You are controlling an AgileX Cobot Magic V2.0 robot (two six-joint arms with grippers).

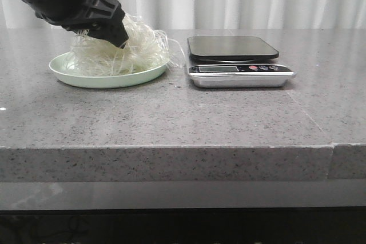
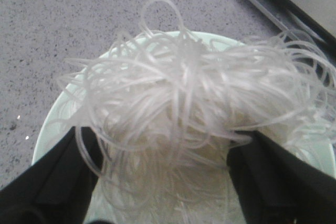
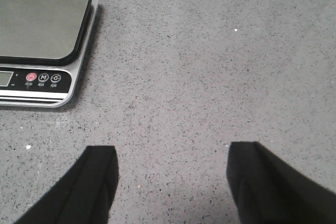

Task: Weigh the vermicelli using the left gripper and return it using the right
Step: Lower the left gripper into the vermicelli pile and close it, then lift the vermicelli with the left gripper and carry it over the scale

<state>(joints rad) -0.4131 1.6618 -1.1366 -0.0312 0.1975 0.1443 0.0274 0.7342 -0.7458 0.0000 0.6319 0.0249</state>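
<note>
From the front, the left gripper (image 1: 117, 37) sits in the fluffy white vermicelli tangle (image 1: 123, 52) on the pale green round plate (image 1: 74, 75), steel scale (image 1: 237, 61) at three o'clock. Its wrist view shows spread fingers (image 2: 52, 182) flanking strands. The right gripper (image 3: 170, 179) hangs spread, empty.

The scale (image 3: 44, 40), upper left of the right wrist view, has a button marked "M" and another with a curved, C-like mark; the small print beneath is unreadable.
</note>
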